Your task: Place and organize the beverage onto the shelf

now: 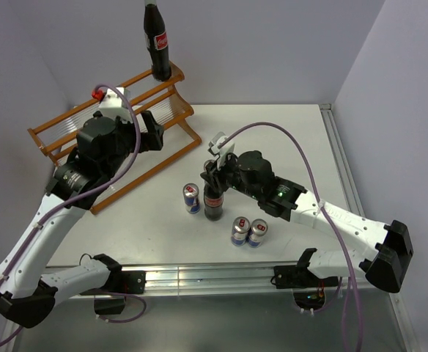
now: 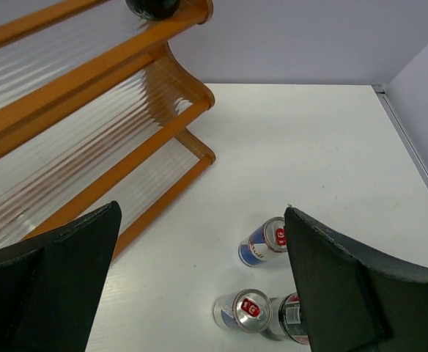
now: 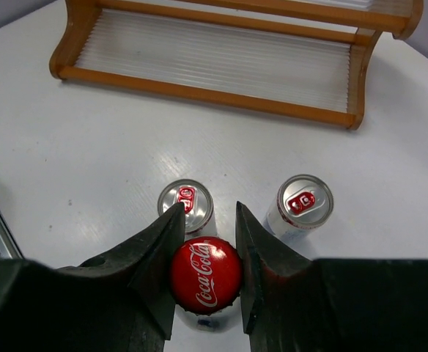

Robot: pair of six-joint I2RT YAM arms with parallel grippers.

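One dark cola bottle (image 1: 156,40) stands on the top rail at the right end of the shelf (image 1: 60,132). A second cola bottle (image 1: 214,207) stands on the table, and my right gripper (image 1: 215,178) is shut on its neck. In the right wrist view its red cap (image 3: 206,275) sits tight between the two fingers (image 3: 155,257). Four blue-and-silver cans stand round it: one (image 1: 191,198) just left of the bottle, one behind it, a pair (image 1: 240,230) (image 1: 257,232) to its front right. My left gripper (image 1: 152,132) hangs open over the shelf's right part, holding nothing (image 2: 201,213).
The shelf's lowest rail (image 3: 199,94) lies just beyond the cans (image 3: 187,204) (image 3: 304,202) in the right wrist view. White table (image 1: 272,139) stretches to the right of the shelf. Walls close the back and right side. A metal rail (image 1: 214,275) runs along the near edge.
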